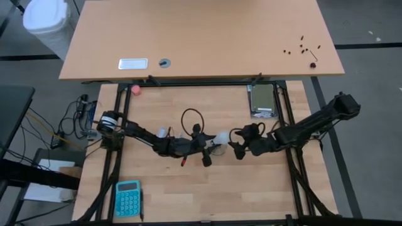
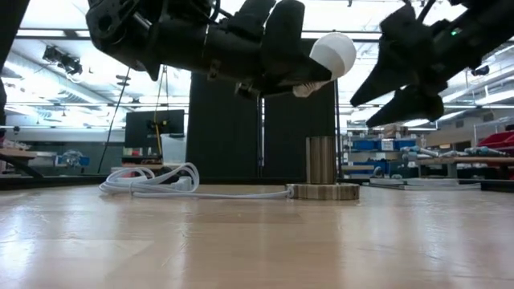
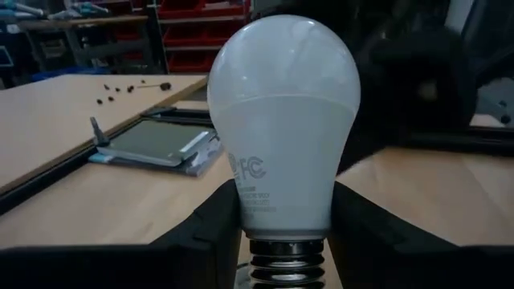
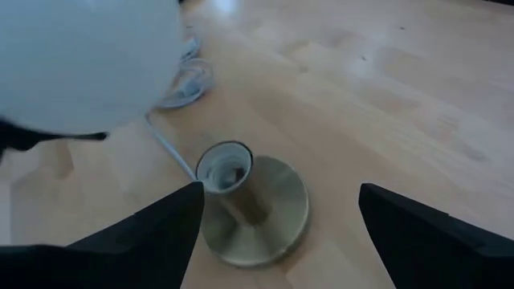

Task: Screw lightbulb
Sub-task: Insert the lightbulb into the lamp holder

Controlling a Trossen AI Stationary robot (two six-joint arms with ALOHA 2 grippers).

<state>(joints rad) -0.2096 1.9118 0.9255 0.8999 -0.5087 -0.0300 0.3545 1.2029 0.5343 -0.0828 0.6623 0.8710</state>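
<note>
The left gripper (image 3: 281, 233) clamps the lightbulb (image 3: 283, 120) low, globe toward the wide-open right gripper (image 2: 397, 84); it probably should grasp the globe squarely.

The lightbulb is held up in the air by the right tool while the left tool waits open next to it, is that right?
Not quite: the sides are swapped. The left tool holds the lightbulb in the air, and the right tool waits open beside it. The high view shows which arm is which; the left wrist view shows the grip near the bulb's base.
</note>
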